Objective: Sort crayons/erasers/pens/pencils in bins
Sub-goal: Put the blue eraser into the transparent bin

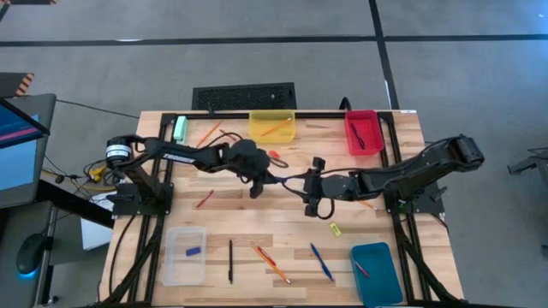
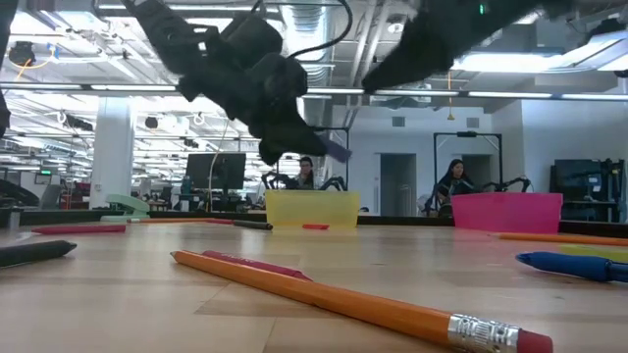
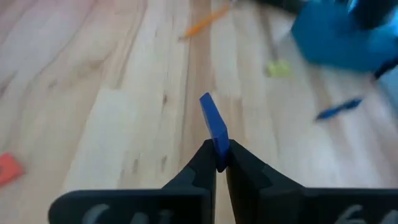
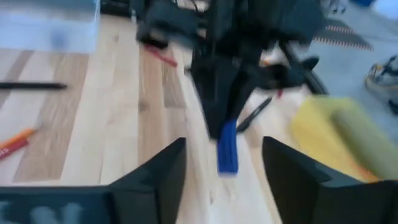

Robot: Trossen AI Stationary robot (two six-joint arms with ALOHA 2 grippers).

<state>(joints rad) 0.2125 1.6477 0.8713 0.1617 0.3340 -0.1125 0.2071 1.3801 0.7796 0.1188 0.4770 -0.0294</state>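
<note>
My left fingers (image 3: 216,163) are pinching a blue eraser (image 3: 214,127) by one end, held up above the middle of the worktop (image 1: 257,224). My right fingers (image 4: 224,171) are spread wide just beside it, facing the eraser without touching it.

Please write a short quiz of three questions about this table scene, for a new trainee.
1. True or false: the left pincer is shut on a blue eraser.
2. Which bin holds a pencil: A yellow, B red, C teal?
3. Fill in: the right pincer stands ____.

Key: 1 true. 2 A. 3 open.
</note>
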